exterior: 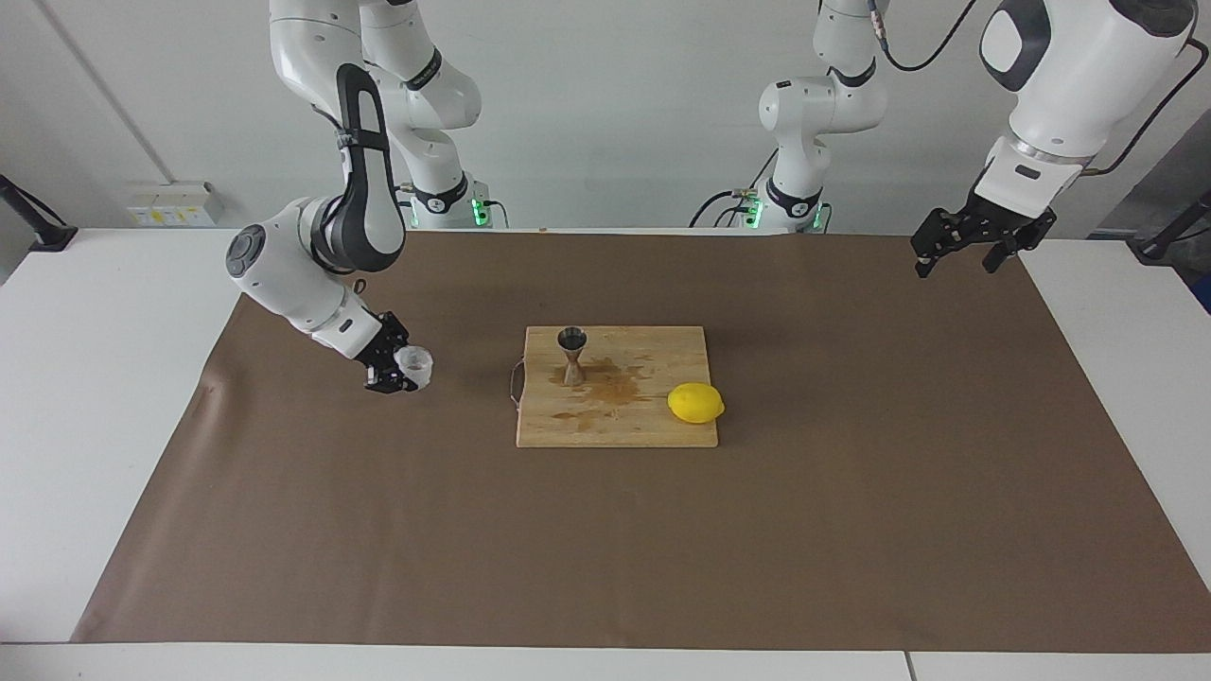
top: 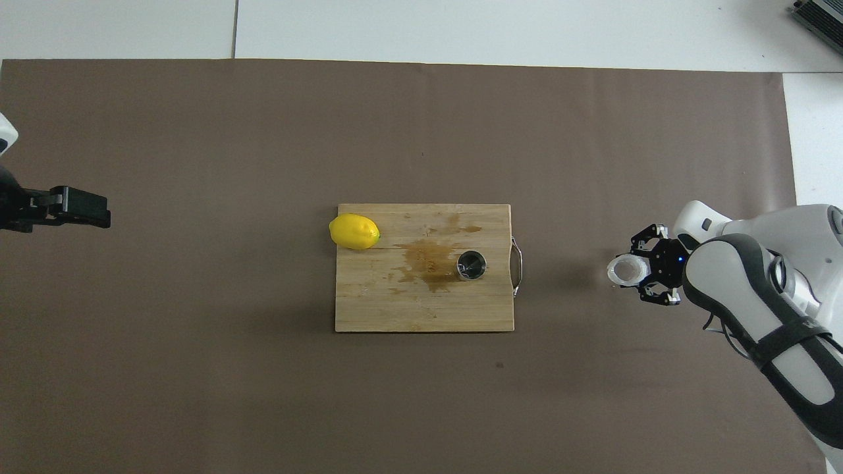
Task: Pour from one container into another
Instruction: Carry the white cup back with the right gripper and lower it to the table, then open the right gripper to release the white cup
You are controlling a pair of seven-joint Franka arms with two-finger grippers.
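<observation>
A: Entry, nearest the robots first. What sits on the board?

B: The steel jigger [exterior: 571,355] stands upright on the wooden cutting board [exterior: 653,430], toward the right arm's end of it, mouth up. It is the board item nearest the robots. A brown wet stain [top: 429,262] spreads on the wood just beside it.

A: The glass cup?

B: The clear glass cup [exterior: 414,365] is grasped between the fingers of the right gripper [exterior: 395,369], low over the brown paper mat [exterior: 605,549], well apart from the board toward the right arm's end of the table. The overhead view shows its mouth as an open ring [top: 625,270]. Whether it touches the mat, I cannot tell.

A: Left arm?

B: Waiting. The left gripper [exterior: 956,257] hangs high over the mat's edge at the left arm's end of the table, fingers spread, nothing in them.

A: Farther out?

B: The lemon [exterior: 695,403] lies on the board's corner toward the left arm's end, farther from the robots than the jigger, partly overhanging the edge. The board's metal handle [top: 517,264] is on the end toward the cup.
</observation>
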